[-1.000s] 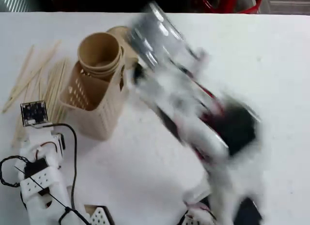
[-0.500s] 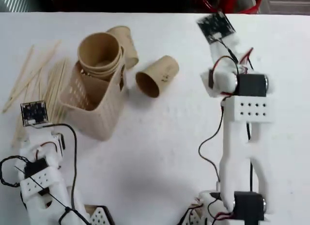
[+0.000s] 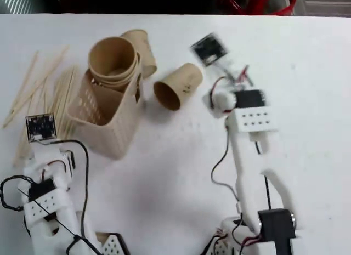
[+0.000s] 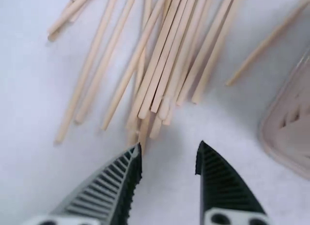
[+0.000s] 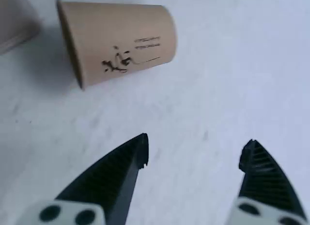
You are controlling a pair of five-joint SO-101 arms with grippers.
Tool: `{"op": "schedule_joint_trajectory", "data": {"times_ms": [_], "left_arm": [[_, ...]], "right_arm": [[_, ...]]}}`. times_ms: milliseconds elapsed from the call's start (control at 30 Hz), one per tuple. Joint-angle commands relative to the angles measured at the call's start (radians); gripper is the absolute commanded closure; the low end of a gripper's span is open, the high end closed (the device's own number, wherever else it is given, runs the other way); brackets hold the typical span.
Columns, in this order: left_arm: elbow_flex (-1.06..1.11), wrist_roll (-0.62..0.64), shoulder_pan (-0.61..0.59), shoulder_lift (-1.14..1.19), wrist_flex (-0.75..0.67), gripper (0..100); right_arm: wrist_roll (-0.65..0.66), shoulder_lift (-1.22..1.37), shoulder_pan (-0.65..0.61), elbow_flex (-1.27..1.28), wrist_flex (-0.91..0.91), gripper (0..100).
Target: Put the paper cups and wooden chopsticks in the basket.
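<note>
A beige slotted basket [image 3: 104, 118] stands left of centre with stacked paper cups [image 3: 112, 60] upright in it. Another paper cup [image 3: 141, 45] leans behind the basket. A third cup [image 3: 178, 86] [image 5: 116, 41] lies on its side to the basket's right, mouth toward the front. My right gripper [image 5: 193, 147] is open, a short way from this lying cup and not touching it. Several wooden chopsticks [image 3: 38, 90] [image 4: 164, 65] lie loose on the table left of the basket. My left gripper [image 4: 168, 147] is open just above their near ends, nothing between its fingers.
The right arm [image 3: 244, 109] stretches from the front edge toward the table's middle. The left arm [image 3: 44, 173] stands at the front left with its cable beside the basket. A basket corner [image 4: 290, 123] shows beside the left gripper. White table [image 3: 307, 74] lies bare at the right.
The right arm swung away from the basket to the back right, uncovering the lying cup, then came back left toward it. The left arm has hardly moved.
</note>
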Motion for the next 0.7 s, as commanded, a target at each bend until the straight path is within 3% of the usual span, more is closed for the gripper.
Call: {"op": "schedule_joint_trajectory", "data": {"times_ms": [0, 267, 667], "left_arm": [[-0.043, 0.009, 0.008, -0.012, -0.014, 81], [-0.043, 0.009, 0.008, -0.012, -0.014, 81], [-0.043, 0.009, 0.008, -0.012, -0.014, 81]], "right_arm": [[0.049, -0.117, -0.077, 0.084, -0.030, 66.1], [0.049, -0.199, -0.252, 0.285, -0.305, 65.8], [0.049, 0.022, -0.271, 0.253, -0.509, 65.6]]}}
